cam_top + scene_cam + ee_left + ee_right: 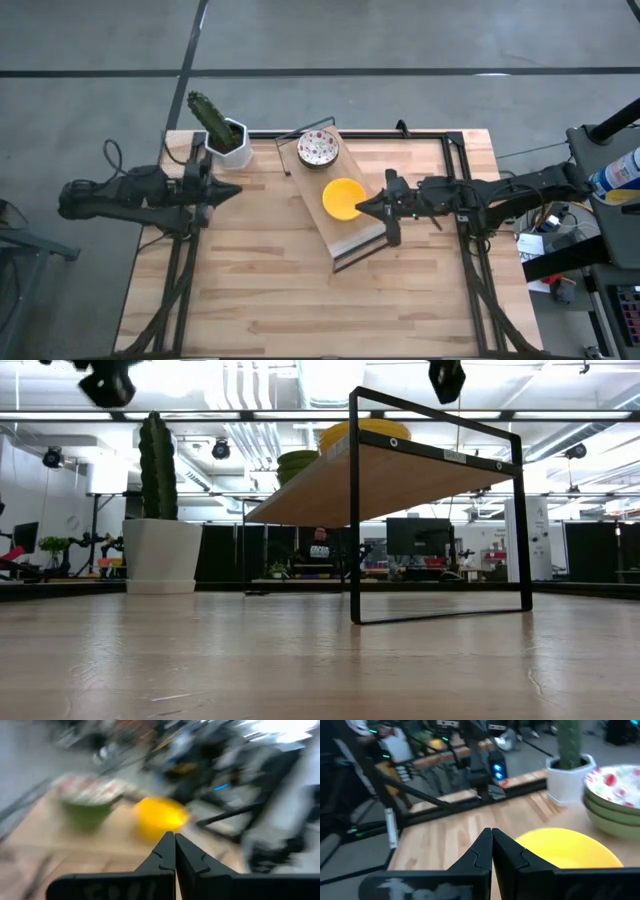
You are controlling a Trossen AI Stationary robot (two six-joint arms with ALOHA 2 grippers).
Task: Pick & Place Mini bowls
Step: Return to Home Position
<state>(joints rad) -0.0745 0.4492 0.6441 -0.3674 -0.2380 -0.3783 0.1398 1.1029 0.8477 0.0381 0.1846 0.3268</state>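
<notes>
A wooden shelf on a black frame stands slantwise mid-table. On it sit a yellow mini bowl and a stack of speckled mini bowls with green outsides; both show in the low view. My right gripper is shut and hovers beside the yellow bowl's right rim, above shelf height. My left gripper is shut and empty, left of the shelf, pointing at the bowls. How many yellow bowls are stacked cannot be told.
A cactus in a white hexagonal pot stands at the far left, just beyond my left gripper. Bare wood lies along the table's near half. A black frame rail runs along the far edge.
</notes>
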